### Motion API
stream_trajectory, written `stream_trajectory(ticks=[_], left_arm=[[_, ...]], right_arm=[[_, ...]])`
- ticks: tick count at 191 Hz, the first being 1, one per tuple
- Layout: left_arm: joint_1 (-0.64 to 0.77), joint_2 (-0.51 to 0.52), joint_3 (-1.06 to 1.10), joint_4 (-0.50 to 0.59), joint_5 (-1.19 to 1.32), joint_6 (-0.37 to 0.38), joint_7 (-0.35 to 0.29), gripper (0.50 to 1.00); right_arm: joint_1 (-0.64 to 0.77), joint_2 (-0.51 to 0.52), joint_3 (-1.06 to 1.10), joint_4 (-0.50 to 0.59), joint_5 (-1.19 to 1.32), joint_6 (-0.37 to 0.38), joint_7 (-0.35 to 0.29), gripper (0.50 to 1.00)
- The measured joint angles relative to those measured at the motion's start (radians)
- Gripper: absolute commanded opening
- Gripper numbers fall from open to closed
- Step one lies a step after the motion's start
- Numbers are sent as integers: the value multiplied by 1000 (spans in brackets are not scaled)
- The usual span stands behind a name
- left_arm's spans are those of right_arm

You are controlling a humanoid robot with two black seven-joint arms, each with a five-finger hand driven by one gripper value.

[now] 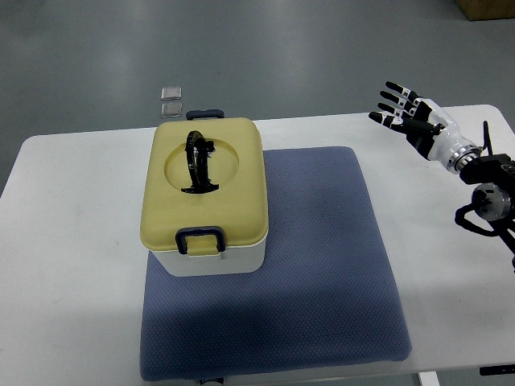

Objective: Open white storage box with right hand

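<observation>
The white storage box (pixel 216 257) stands on the left part of a blue mat (pixel 322 265). Its yellow lid (pixel 205 189) is down, with a black carrying handle (pixel 199 163) lying in a round recess on top. A dark blue latch (pixel 199 239) sits at the near edge of the lid and another latch (pixel 206 114) at the far edge. My right hand (pixel 400 108) hovers over the far right of the table, well to the right of the box, fingers spread and holding nothing.
The white table (pixel 72 241) carries the mat and box. Two small clear square pieces (pixel 170 100) lie on the grey floor beyond the table's far edge. A brown box corner (pixel 487 10) shows at the top right.
</observation>
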Motion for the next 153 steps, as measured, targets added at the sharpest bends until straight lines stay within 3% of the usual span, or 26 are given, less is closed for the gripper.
stream_trajectory(ticks=[74,119,153], left_arm=[[0,0,0,0,0,0,0,1000],[0,0,0,0,0,0,0,1000],[0,0,0,0,0,0,0,1000]], right_arm=[[30,-79,-2,111,-435,33,7,928],[96,-152,-11,246,-662,40,16,928],[172,-197,-15,311,-759,116,16,928]])
